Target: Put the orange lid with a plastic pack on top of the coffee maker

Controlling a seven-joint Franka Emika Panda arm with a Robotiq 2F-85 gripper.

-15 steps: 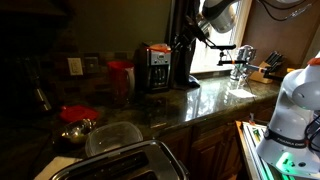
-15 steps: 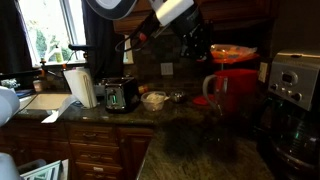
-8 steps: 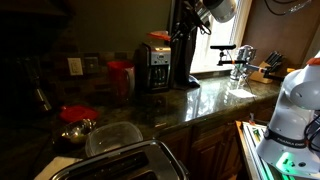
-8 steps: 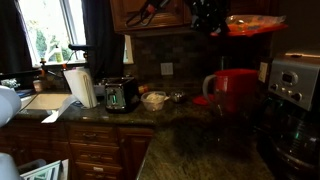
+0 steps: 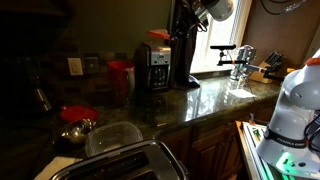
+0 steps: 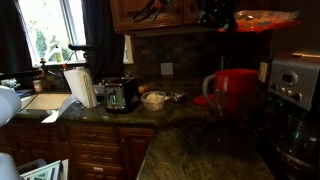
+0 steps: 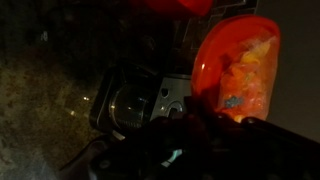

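Note:
My gripper is shut on the edge of the orange lid and holds it level in the air above the black coffee maker. In an exterior view the gripper carries the lid high, above and a little left of the coffee maker. In the wrist view the lid stands out from the dark gripper, with the pale plastic pack lying on it. The coffee maker shows below and beside it.
A red canister stands beside the coffee maker, also in an exterior view. A tall black curtain hangs on its other side. A redder lid, a clear container, a toaster and a paper roll sit on the counter.
My gripper has risen with the orange lid and carried it toward the coffee maker. The rise has slowed in the last half second.

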